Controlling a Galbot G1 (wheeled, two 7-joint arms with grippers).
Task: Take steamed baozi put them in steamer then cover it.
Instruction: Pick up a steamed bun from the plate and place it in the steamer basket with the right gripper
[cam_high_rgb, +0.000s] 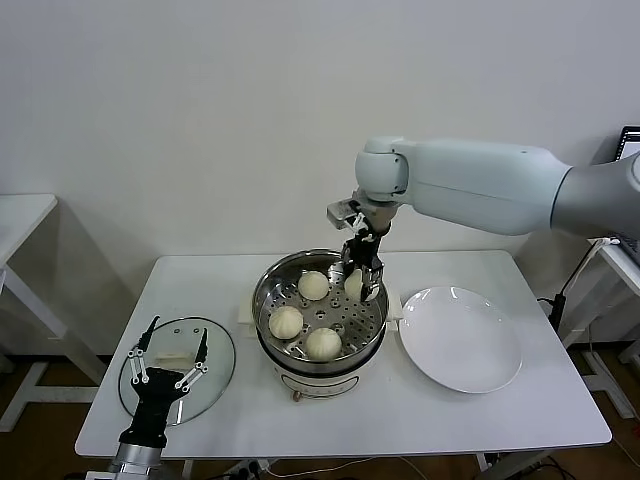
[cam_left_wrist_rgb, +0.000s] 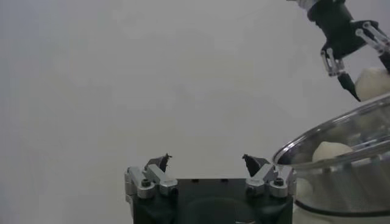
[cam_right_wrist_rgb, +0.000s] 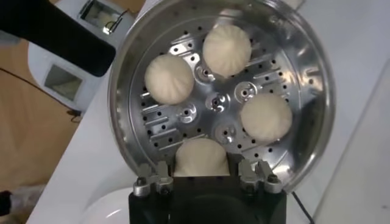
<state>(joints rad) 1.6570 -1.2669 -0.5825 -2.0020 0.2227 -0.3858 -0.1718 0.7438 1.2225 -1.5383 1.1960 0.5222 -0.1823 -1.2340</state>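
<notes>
Head view: I see the steamer (cam_high_rgb: 320, 325) at the centre of the bench (cam_high_rgb: 500, 410), with three steamed baozi (cam_high_rgb: 313, 285) resting on its perforated tray at about 11, 8 and 6 o'clock. The right pincer (cam_high_rgb: 362, 280) hangs over the steamer's 2 o'clock sector, closed on the fourth bun (cam_high_rgb: 354, 284), which sits just above or at the tray; I cannot tell whether it touches. The white plate (cam_high_rgb: 462, 338), at 3 o'clock of the steamer, carries no buns. The glass lid (cam_high_rgb: 178, 368) lies on the bench at 9 o'clock, with the left pincer (cam_high_rgb: 168, 358) parked above it, fingers spread wide and gripping nothing.

Right wrist view: the held bun (cam_right_wrist_rgb: 201, 159) shows between the pincer's fingers, beside the steamer's wall, with the other three buns (cam_right_wrist_rgb: 226, 50) spaced around the tray.

I judge the loading to be at its last bun, with the covering yet to come. Risks from here, as I read them:
- Releasing while the bun is off the tray may let it roll against a neighbour or tip onto its pleats.
- Soft dough may stick to the fingers and lift again when I withdraw.
- A careless retreat may knock the steamer's rim and shift the pot.
- The smooth lid may slip from the left pincer, or land askew if a bun sits too near the wall.
</notes>
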